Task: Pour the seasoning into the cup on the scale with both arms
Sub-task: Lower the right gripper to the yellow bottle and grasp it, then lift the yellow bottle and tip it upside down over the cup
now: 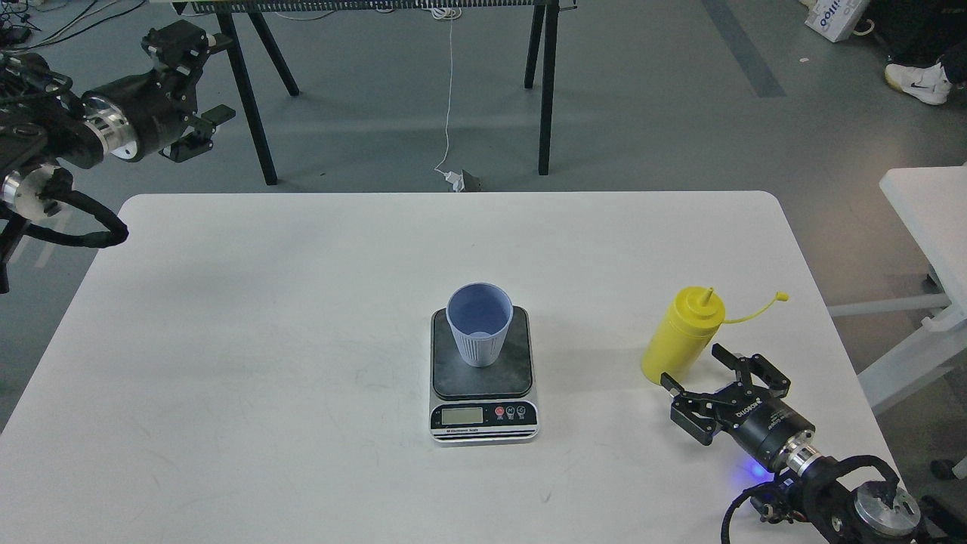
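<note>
The yellow seasoning bottle point(680, 336) stands upright on the white table point(264, 317) at the right, its thin tethered cap point(781, 297) hanging off to the right. The blue-grey ribbed cup point(480, 323) stands upright on the dark plate of the scale point(482, 374) at the table's middle. My right gripper point(691, 368) is open, low over the table, its fingers just in front of and beside the bottle's base, not closed on it. My left gripper point(198, 91) is raised off the table's far left corner, open and empty.
Black trestle legs point(545, 83) and a white cable point(449, 91) stand on the floor behind the table. Another white table point(925, 211) is at the right. A shoe point(918, 81) shows at top right.
</note>
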Controlling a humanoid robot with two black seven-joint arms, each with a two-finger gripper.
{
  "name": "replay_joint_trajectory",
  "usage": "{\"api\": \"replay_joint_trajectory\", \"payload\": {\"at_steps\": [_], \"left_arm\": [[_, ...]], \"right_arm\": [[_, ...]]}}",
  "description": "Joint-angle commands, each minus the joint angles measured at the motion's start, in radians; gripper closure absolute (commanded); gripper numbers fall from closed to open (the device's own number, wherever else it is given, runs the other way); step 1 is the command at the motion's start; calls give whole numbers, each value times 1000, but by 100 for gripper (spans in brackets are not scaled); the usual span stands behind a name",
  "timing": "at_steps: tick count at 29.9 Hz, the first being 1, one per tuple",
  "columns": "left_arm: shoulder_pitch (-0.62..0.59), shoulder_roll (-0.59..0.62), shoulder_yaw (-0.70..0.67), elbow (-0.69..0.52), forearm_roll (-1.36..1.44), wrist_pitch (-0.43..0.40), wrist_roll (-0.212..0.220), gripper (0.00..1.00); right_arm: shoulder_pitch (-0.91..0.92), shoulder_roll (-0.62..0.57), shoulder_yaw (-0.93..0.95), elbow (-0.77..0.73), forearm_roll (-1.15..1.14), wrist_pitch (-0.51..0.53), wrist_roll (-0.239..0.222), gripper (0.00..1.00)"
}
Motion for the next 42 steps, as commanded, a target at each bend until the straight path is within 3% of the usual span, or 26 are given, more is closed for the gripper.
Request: {"api": "replay_joint_trajectory", "payload": {"at_steps": [1,21,24,25,29,31,35,39,42], "left_arm": [[3,0,0,0,0,0,0,0],[24,6,-18,-1,-6,0,0,0],[29,5,-20,-1,-5,0,0,0],[29,3,-20,-1,-5,0,0,0],[30,5,-20,0,-5,0,0,0],[32,5,-20,0,-6,0,0,0],[32,6,-20,0,-6,0,0,0],[32,5,-22,0,-6,0,0,0],[32,5,-38,0,-14,0,0,0]], "right_arm": [[17,8,-1,-13,-1,0,0,1],[120,55,-74,-119,-28,0,13,6],[120,55,-75,-118,-33,0,15,18],[120,55,-75,-116,-33,0,16,26],[121,54,-77,-110,-51,0,19,84],[123,54,-75,-110,-71,0,21,97],[138,48,-74,-88,-76,0,27,98],[250,-23,-74,-44,-84,-2,62,98],[400,-86,-75,-7,-195,-137,93,98]]}}
